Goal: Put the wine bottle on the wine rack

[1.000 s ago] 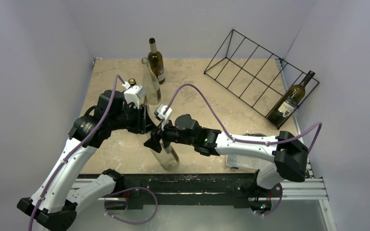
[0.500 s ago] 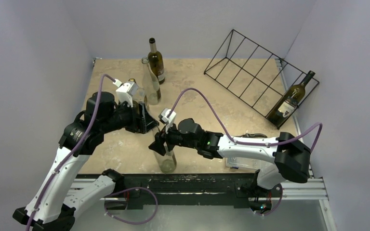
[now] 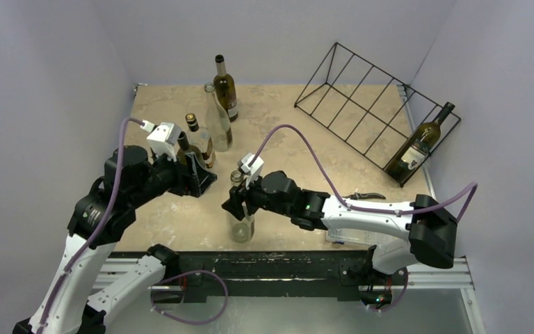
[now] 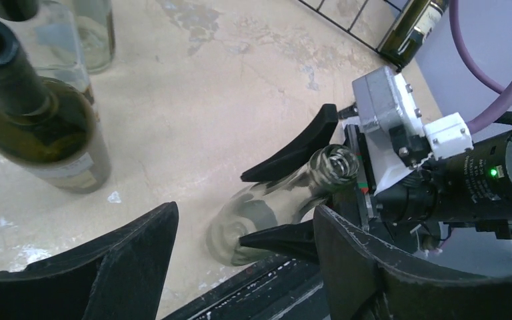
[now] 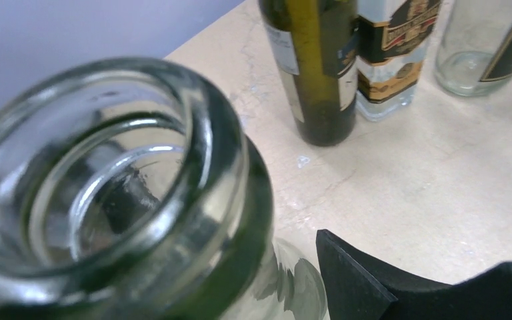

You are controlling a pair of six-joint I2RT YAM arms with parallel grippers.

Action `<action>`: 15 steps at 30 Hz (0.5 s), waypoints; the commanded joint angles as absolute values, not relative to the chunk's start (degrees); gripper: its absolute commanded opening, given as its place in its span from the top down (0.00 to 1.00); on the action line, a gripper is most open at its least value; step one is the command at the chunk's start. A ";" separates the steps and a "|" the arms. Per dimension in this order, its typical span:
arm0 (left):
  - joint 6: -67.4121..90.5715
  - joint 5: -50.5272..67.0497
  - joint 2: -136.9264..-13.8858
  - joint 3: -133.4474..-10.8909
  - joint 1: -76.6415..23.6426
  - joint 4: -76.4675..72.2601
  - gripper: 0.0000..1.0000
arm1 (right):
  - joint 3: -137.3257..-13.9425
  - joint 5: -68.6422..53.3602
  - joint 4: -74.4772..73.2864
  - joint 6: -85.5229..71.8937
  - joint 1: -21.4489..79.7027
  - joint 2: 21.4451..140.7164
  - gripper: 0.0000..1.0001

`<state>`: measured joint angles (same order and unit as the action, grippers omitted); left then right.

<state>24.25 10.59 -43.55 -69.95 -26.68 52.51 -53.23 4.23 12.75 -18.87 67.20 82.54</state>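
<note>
Right gripper [image 4: 243,210] clamped on the clear glass wine bottle [image 3: 242,224] where neck widens to shoulder, one black finger [image 4: 287,150] lying along the glass, the other partly hidden in the left wrist view. Bottle upright by the middle of the near edge of the beige marbled tabletop [image 3: 278,104]; base on the surface or just off it, impossible to tell. Left gripper [image 3: 205,179] just beside it toward the left edge, jaws spread wide, nothing between them. Just behind that gripper, an open-mouthed dark green glass bottle [image 4: 43,130] and a clear bottle with a black-and-gold label [image 3: 198,139], close together. Farther back a tall clear bottle [image 3: 217,122] and, at the far edge, a dark bottle with a pale label [image 3: 225,87]. Black thin-wire wine rack [image 3: 397,81] well apart at the far right corner, a dark green white-labelled bottle [image 3: 417,146] slanted in its right end slot. Right forearm stretched along the near edge between held bottle and right edge, covering most of a small clear plastic box [image 3: 335,236]. Right wrist view mostly filled by the blurred bottle mouth, only one finger in sight.
</note>
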 commanded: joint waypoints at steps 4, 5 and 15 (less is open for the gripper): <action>21.06 2.29 -37.34 -69.16 -26.56 51.14 0.25 | -55.63 11.32 17.18 -20.23 66.25 75.85 1.00; 21.01 1.80 -36.64 -68.36 -26.55 50.72 0.25 | -55.63 11.68 16.88 -20.22 66.08 75.51 1.00; 20.55 0.18 -33.12 -59.26 -26.54 47.84 0.25 | -58.44 13.57 9.98 -19.78 60.66 74.17 1.00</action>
<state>21.93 1.48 -33.91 -61.76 -26.68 50.57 -53.25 11.14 5.50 -19.03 63.53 78.24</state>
